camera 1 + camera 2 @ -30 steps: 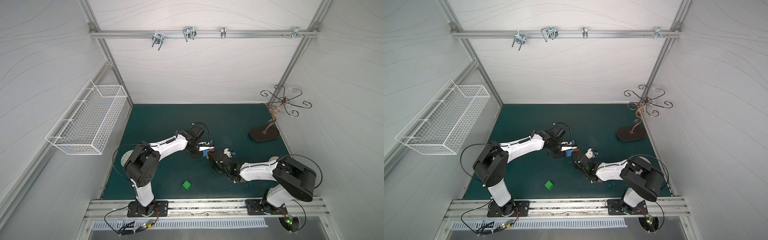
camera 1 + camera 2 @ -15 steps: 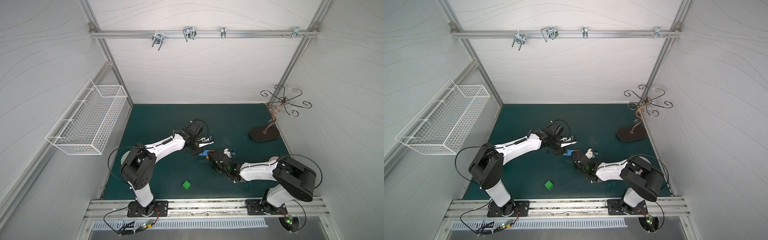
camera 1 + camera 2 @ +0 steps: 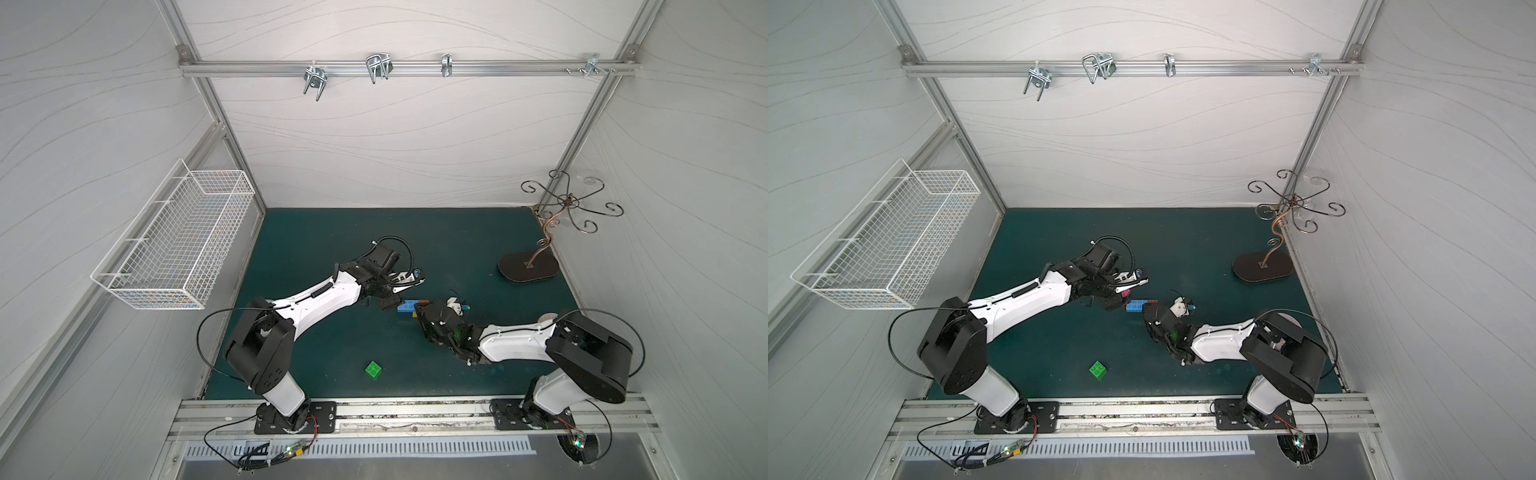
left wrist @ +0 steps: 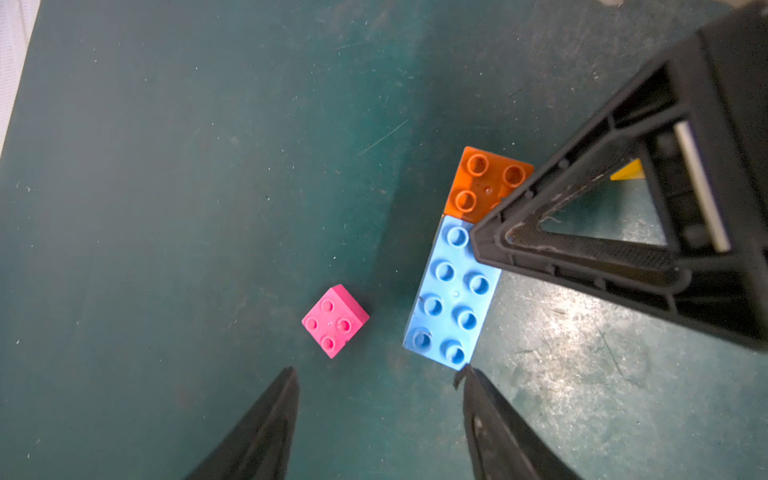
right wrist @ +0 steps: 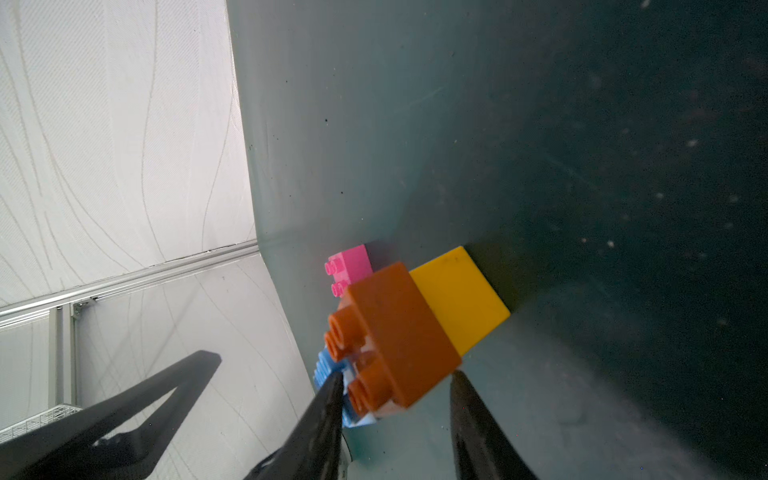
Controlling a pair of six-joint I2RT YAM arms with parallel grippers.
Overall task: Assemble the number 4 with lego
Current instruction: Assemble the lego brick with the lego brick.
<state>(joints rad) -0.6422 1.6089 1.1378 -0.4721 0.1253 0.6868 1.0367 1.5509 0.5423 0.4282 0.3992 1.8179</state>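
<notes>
Left pincer [image 4: 377, 370] open and empty, just short of the loose pink brick [image 4: 335, 320].

The pink brick lies studs up on the green mat [image 4: 166, 166], just ahead of the gap between the jaws but corner-on to them, so a grip probably needs a wrist twist first. Just to its right, not touching, the blue brick [image 4: 453, 303] runs left to right. At its right end it meets the orange brick [image 5: 395, 332], on which the right pincer [image 5: 397, 376] is clenched, with a yellow brick [image 5: 457, 299] touching it. The left arm is nearer the pink brick. The green brick [image 3: 373, 369] sits well apart, near the front.
</notes>
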